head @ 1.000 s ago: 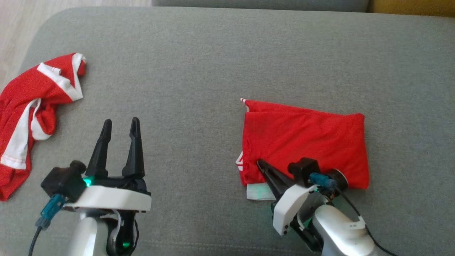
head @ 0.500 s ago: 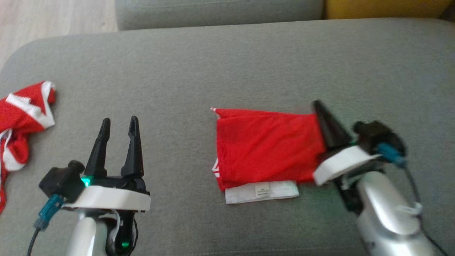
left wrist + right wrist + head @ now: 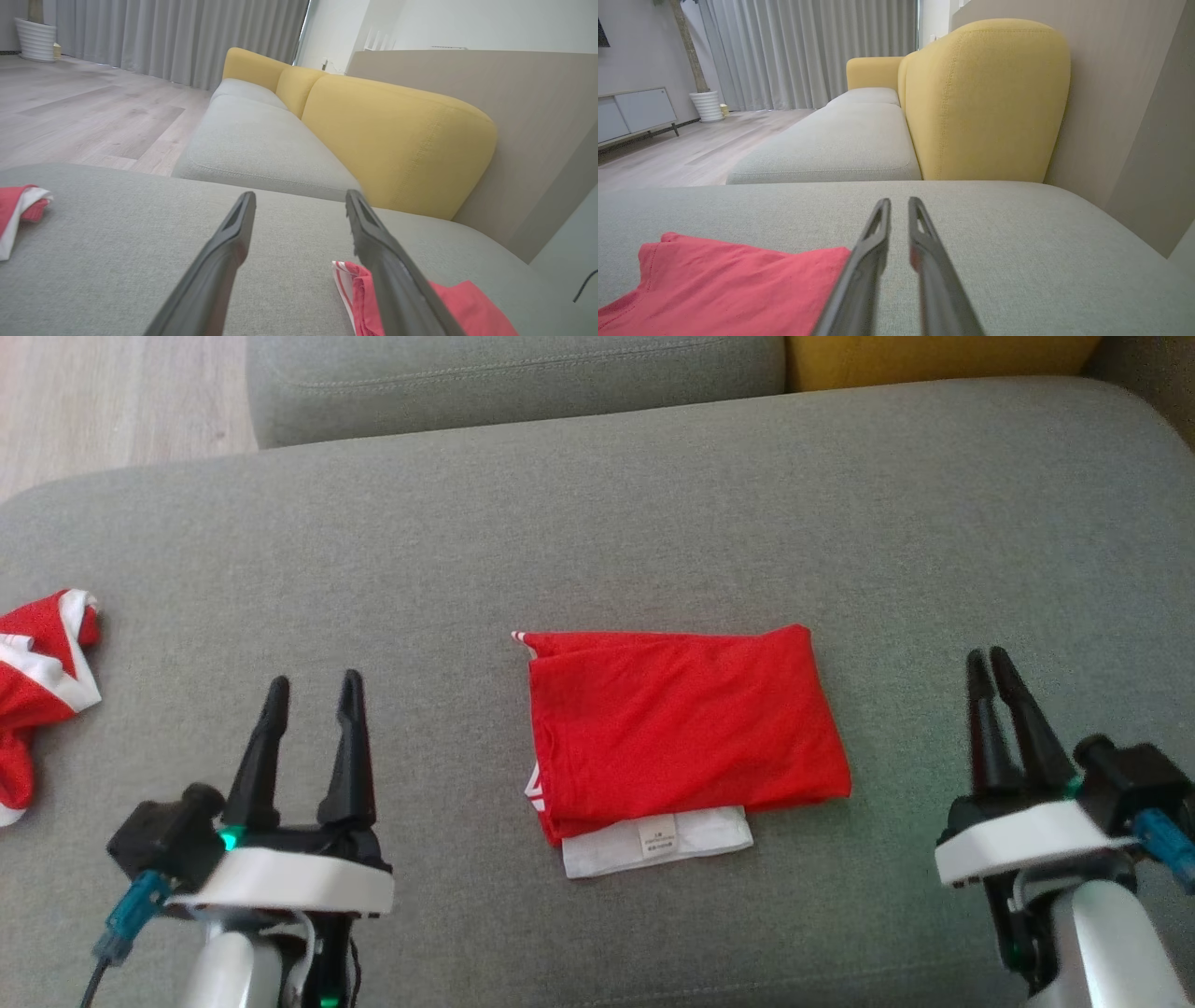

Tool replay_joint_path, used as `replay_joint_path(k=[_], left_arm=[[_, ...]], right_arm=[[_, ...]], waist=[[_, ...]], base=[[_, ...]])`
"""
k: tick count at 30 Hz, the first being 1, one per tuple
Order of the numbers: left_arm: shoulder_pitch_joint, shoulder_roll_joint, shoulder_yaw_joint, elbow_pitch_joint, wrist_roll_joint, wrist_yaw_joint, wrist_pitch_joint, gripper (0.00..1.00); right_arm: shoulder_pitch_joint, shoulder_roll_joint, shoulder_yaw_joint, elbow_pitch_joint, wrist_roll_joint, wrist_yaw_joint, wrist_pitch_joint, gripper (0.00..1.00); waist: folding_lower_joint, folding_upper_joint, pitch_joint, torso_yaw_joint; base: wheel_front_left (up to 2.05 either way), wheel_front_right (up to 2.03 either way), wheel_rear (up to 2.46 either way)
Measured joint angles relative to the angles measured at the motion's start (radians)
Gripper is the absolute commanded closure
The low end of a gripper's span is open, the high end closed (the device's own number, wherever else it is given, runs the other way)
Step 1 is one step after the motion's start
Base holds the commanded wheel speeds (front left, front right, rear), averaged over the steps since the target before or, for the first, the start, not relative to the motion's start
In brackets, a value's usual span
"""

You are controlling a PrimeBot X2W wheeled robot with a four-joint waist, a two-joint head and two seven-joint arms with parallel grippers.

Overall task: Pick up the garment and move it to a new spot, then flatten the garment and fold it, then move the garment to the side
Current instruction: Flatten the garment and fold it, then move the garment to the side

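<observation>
Since the red garment [image 3: 681,723] lies as a compact folded rectangle on the grey seat cushion [image 3: 597,523], between the two grippers and touched by neither, the folding appears finished and only the shift to the side looks left to do. A white panel with a label [image 3: 658,838] pokes out from under its near edge, so the layers are not quite flush. The left gripper [image 3: 315,681] hovers well to the garment's left, fingers spread moderately apart and empty, seemingly parked clear of the work. The right gripper [image 3: 988,658] sits off the garment's right edge, its fingers drawn nearly together with just a slit between them and nothing held; that places it nearest for sliding under the stack. A second, crumpled red-and-white garment [image 3: 42,658] lies at the cushion's far left, so I judge the right side the likelier destination.
</observation>
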Motion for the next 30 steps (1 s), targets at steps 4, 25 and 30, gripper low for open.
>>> replay_joint_path(k=[4,25,30], left_arm=[[0.005,0.000,0.012,0.009,-0.001,0.013,0.000,0.00],[-0.010,0.000,-0.001,0.029,0.022,0.004,0.000,0.00],[-0.018,0.000,-0.006,0.032,0.017,-0.003,0.000,0.00]], right_arm=[[0.030,0.016,-0.008,-0.016,-0.008,0.000,0.000,0.00],[0.021,0.030,0.085,0.086,0.105,0.000,0.090,0.00],[-0.035,0.031,0.091,0.203,0.171,0.000,0.134,0.00]], waist=[[0.0000,0.0000,0.000,-0.001],[0.0000,0.0000,0.052,0.027],[0.0000,0.0000,0.079,0.048]], base=[[0.00,0.00,0.00],[0.00,0.00,0.00],[0.00,0.00,0.00]])
